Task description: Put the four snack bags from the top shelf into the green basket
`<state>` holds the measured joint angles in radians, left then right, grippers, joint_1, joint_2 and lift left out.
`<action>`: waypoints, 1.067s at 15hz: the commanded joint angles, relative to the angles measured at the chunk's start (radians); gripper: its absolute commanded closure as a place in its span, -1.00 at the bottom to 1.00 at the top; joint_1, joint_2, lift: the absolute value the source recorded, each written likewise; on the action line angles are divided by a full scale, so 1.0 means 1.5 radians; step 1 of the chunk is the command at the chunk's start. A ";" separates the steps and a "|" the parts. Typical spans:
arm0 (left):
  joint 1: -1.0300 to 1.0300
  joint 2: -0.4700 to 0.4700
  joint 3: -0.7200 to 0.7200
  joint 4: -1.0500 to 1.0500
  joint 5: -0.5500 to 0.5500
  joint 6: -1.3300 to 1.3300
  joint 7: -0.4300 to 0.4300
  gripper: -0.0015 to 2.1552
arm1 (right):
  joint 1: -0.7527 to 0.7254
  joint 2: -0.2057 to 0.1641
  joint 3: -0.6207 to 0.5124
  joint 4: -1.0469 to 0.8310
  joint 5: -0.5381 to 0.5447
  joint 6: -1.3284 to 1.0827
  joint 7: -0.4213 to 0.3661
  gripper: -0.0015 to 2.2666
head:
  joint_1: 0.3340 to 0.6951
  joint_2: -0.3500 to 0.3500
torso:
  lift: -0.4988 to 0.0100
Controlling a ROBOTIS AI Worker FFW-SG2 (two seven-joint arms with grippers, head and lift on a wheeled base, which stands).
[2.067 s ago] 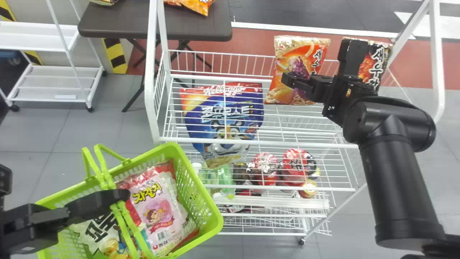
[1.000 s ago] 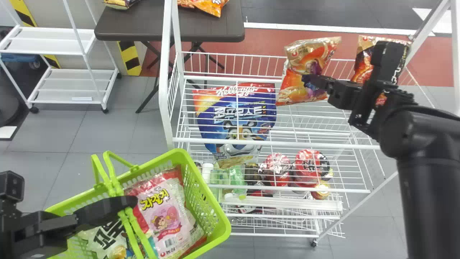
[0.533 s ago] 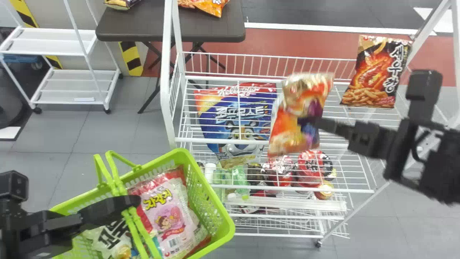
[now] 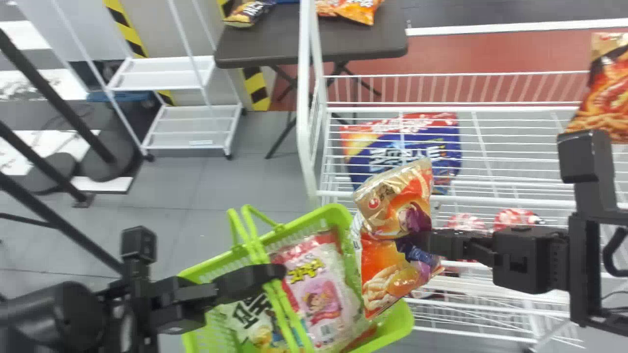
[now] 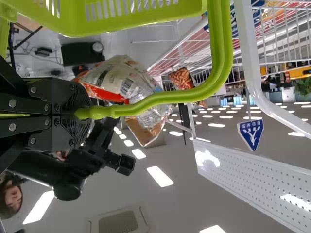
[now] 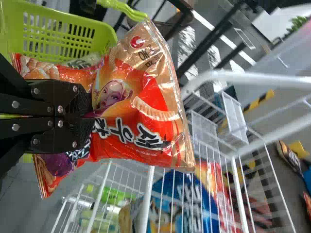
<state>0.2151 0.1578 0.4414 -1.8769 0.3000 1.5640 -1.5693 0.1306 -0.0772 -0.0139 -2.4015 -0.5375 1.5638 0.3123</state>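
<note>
Over the right end of the green basket [image 4: 392, 321] hangs an orange and gold snack bag [image 4: 392, 245], pinched at its middle by my right gripper [image 4: 422, 245]. In the right wrist view the snack bag [image 6: 141, 107] bulges out around my right gripper [image 6: 90, 112]. My left gripper [image 4: 277, 275] is shut on the basket's handles; in the left wrist view the green handle [image 5: 160, 99] runs out from my left gripper [image 5: 82, 112]. A pink bag [image 4: 319, 294] and a white bag [image 4: 252, 318] lie in the basket. Another orange snack bag [image 4: 608, 93] stands on the top shelf, at the right.
The white wire rack [image 4: 441, 200] stands right behind the basket, its left post near the basket's rim. A blue cereal bag [image 4: 402, 142] and red-lidded cups [image 4: 515, 218] are inside it. A dark table [image 4: 274, 44] and white cart [image 4: 162, 78] are farther back.
The right gripper has brought the snack bag left, from the top shelf to over the basket. The head view has turned right-to-left, shifting the rack rightward in it. The left gripper keeps its hold.
</note>
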 commanded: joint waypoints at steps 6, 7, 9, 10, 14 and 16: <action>0.006 -0.011 -0.002 -0.025 0.001 0.005 -0.008 0.99 | -0.090 0.033 0.203 0.128 0.059 0.006 -0.045 0.99 | 1.00 0.97 | 0.96; 0.003 -0.012 -0.003 -0.025 0.001 0.005 -0.008 0.99 | -0.092 0.040 0.208 0.140 0.048 0.006 -0.045 0.99 | 1.00 1.00 | 0.96; -0.003 -0.013 -0.006 -0.025 0.001 0.005 -0.008 0.99 | -0.092 0.047 0.223 0.144 0.036 0.006 -0.051 0.99 | 1.00 1.00 | 0.96; -0.008 -0.015 -0.007 -0.024 0.001 0.005 -0.008 0.99 | -0.094 0.048 0.224 0.145 0.015 0.006 -0.061 0.99 | 1.00 1.00 | 0.96; -0.018 -0.018 -0.012 -0.024 0.000 0.005 -0.008 0.99 | -0.105 0.050 0.226 0.194 -0.034 0.006 -0.062 0.99 | 1.00 1.00 | 0.96; -0.025 -0.018 -0.014 -0.024 0.000 0.005 -0.008 0.99 | -0.108 0.050 0.229 0.209 -0.032 0.006 -0.062 0.21 | 1.00 1.00 | 0.96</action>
<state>0.1855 0.1304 0.4220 -1.9128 0.3009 1.5640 -1.5693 -0.0282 -0.0016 0.3280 -2.1067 -0.5841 1.5640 0.2194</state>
